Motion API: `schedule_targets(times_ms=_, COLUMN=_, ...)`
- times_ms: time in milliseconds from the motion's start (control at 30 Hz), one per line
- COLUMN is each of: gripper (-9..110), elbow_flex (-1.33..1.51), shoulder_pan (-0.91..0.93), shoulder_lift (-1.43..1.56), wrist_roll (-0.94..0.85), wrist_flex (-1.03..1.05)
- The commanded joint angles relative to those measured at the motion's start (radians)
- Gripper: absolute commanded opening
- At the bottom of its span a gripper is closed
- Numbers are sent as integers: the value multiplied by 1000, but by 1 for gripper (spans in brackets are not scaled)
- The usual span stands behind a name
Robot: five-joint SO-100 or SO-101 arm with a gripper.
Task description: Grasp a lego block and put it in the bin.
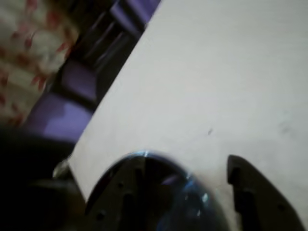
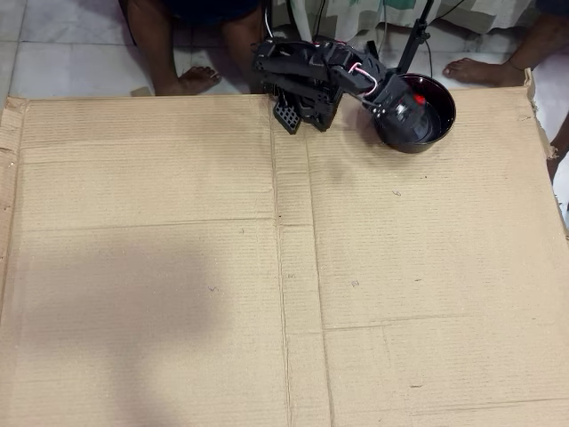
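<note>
In the overhead view the black bowl, the bin [image 2: 442, 118], stands at the cardboard's far right edge. My gripper [image 2: 409, 107] reaches over it from the left. A small red spot, the lego block [image 2: 419, 100], shows inside the bin right at the gripper's tip; whether it touches a finger I cannot tell. In the wrist view my gripper [image 1: 186, 166] is open. Its two dark fingers [image 1: 120, 192] stand wide apart above the bin's glossy rim [image 1: 192, 192], with nothing between them. The block does not show in that view.
The arm's base [image 2: 298, 84] sits at the cardboard sheet's [image 2: 178, 267] far edge, left of the bin. People's bare feet [image 2: 191, 80] and legs stand on the tiled floor behind it. A thin stand [image 2: 413, 40] rises beside the bin.
</note>
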Motion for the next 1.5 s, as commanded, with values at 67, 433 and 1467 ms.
schedule_targets(times_ms=67, gripper=19, elbow_flex=21, shoulder_pan=195, shoulder_lift=-2, wrist_roll=-5, wrist_flex=-2)
schedule_targets(times_ms=433, gripper=19, elbow_flex=123, shoulder_pan=611, shoulder_lift=-2, wrist_roll=-5, wrist_flex=-12)
schedule_targets(times_ms=1467, gripper=0, elbow_flex=198, shoulder_pan=888, shoulder_lift=8, wrist_roll=-313, wrist_flex=55)
